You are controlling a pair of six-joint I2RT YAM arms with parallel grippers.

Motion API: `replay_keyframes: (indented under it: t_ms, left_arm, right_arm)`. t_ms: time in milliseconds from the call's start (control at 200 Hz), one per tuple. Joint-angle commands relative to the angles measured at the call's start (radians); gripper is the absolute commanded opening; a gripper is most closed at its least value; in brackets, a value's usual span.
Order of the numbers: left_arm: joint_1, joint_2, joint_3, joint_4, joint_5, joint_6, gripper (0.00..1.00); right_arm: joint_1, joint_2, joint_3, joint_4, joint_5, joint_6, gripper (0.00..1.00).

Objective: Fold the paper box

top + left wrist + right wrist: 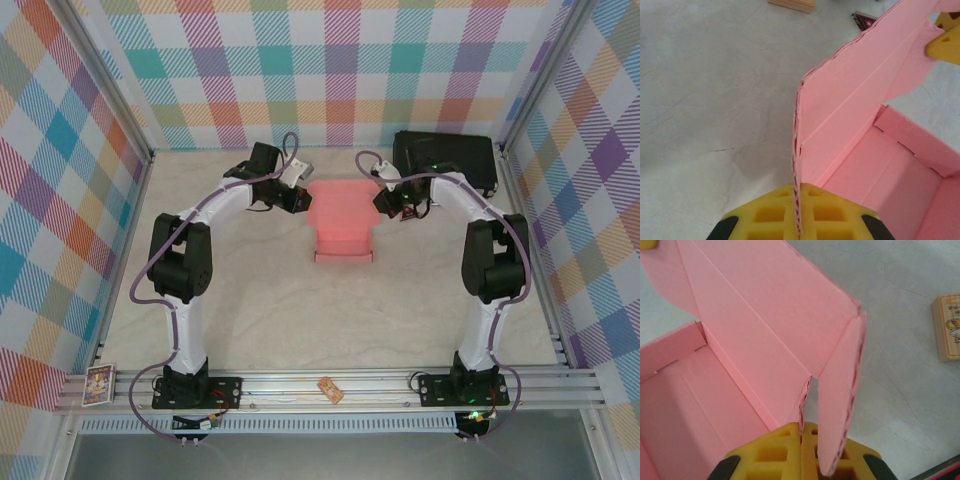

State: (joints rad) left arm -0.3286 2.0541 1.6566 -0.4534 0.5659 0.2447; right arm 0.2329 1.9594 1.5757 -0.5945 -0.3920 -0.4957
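Both arms reach forward, left gripper (799,227) and right gripper (802,460) jaws clamped.

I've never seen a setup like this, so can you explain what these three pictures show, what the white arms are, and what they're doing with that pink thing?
These are two robot arms bolted to a table edge. The wide picture looks down from above; the other two come from cameras on each wrist. The left gripper and right gripper, with yellow fingers, are each pinched shut on a side edge of the paper box, a pink cardboard sheet partly folded, one panel raised. Behind the right arm lies a black case. A small wooden block with a printed picture also lies on the table.
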Motion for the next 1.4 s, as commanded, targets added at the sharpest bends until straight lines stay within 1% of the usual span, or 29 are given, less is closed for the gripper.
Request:
replay_keyframes:
  t_ms: [0, 150, 375, 405, 530, 705, 915, 1060, 1264, 1394]
  left_arm:
    - [-0.030, -0.058, -0.015, 0.076, -0.047, -0.032, 0.00]
    - [-0.055, -0.077, -0.029, 0.106, -0.115, -0.038, 0.00]
    - [-0.079, -0.119, -0.070, 0.167, -0.187, -0.056, 0.00]
    - [-0.081, -0.124, -0.076, 0.203, -0.196, -0.063, 0.00]
    - [-0.100, -0.146, -0.110, 0.247, -0.239, -0.083, 0.00]
    - [-0.129, -0.176, -0.172, 0.337, -0.314, -0.151, 0.00]
    - [-0.157, -0.208, -0.260, 0.441, -0.406, -0.214, 0.00]
    - [-0.172, -0.234, -0.316, 0.504, -0.454, -0.238, 0.00]
    - [-0.189, -0.257, -0.355, 0.556, -0.487, -0.260, 0.00]
    - [-0.202, -0.276, -0.413, 0.633, -0.539, -0.274, 0.00]
  right_arm:
    - [0.047, -0.048, -0.027, 0.062, 0.111, 0.075, 0.01]
    - [0.086, -0.074, -0.062, 0.110, 0.254, 0.119, 0.00]
    - [0.121, -0.152, -0.144, 0.198, 0.338, 0.182, 0.00]
    - [0.124, -0.161, -0.155, 0.210, 0.351, 0.197, 0.01]
    - [0.147, -0.194, -0.204, 0.262, 0.400, 0.275, 0.00]
    - [0.201, -0.213, -0.268, 0.332, 0.501, 0.356, 0.00]
    - [0.234, -0.236, -0.341, 0.434, 0.611, 0.460, 0.01]
    - [0.255, -0.249, -0.360, 0.472, 0.646, 0.501, 0.01]
    - [0.306, -0.263, -0.392, 0.540, 0.762, 0.529, 0.00]
    - [0.332, -0.277, -0.440, 0.611, 0.818, 0.546, 0.00]
